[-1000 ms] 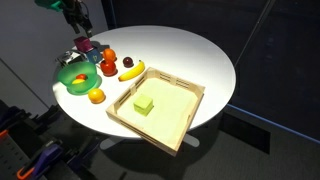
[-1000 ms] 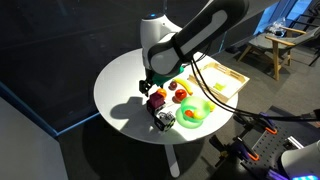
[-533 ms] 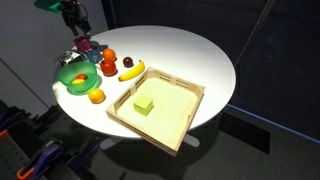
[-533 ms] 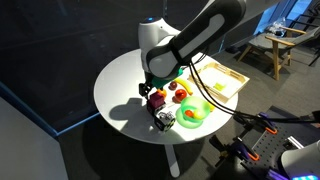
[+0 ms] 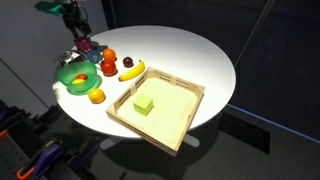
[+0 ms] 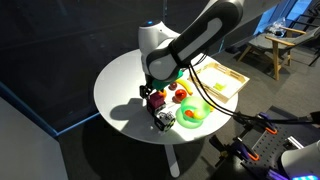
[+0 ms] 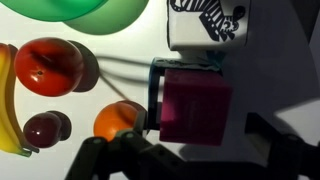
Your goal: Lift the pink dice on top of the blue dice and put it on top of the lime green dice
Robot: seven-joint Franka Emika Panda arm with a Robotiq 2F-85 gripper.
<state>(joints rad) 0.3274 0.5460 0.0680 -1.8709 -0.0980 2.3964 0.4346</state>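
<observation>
The pink dice [image 7: 196, 106] sits on top of the blue dice [image 7: 155, 92], of which only the left and top edges show in the wrist view. My gripper [image 7: 195, 148] is open, with one finger on each side of the pink dice and a gap on the right side. In both exterior views the gripper [image 5: 80, 38] [image 6: 151, 90] hangs low over the pink dice [image 6: 157, 100] at the table's edge by the bowl. The lime green dice [image 5: 143, 103] lies inside the wooden tray [image 5: 185, 125], well away from the gripper.
A green bowl [image 5: 72, 76] holding fruit is next to the stack. A zebra-patterned cube [image 7: 205, 25], a red fruit [image 7: 50, 65], an orange [image 7: 118, 120], a small dark red fruit [image 7: 45, 128] and a banana [image 5: 132, 70] lie close by on the round white table [image 5: 190, 55].
My gripper has come down slightly closer around the pink dice. The dice and the fruit have not moved.
</observation>
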